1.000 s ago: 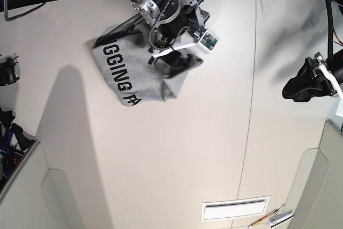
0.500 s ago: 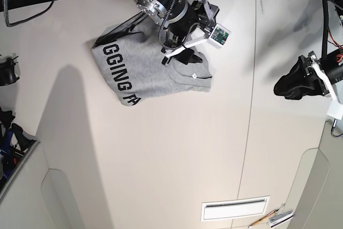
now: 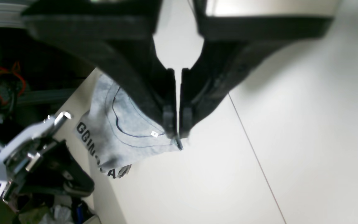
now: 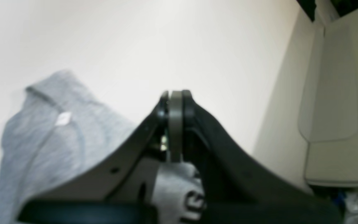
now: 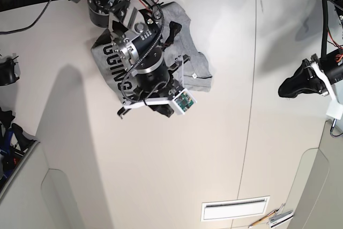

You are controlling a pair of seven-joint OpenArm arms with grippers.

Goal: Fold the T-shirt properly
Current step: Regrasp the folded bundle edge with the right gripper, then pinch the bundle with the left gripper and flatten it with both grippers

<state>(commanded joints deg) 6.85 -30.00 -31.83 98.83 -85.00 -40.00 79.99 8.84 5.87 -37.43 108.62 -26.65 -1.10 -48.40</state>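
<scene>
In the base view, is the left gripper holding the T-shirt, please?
No, the left gripper is off to the side, apart from the T-shirt.

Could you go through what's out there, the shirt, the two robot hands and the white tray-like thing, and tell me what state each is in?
T-shirt: partly folded, lettering showing on one part.
Left end effector: nearly closed, a thin gap between its fingers, off to the side of the shirt.
Right end effector: closed or nearly so, above the shirt.
White rectangular item: lying flat.
</scene>
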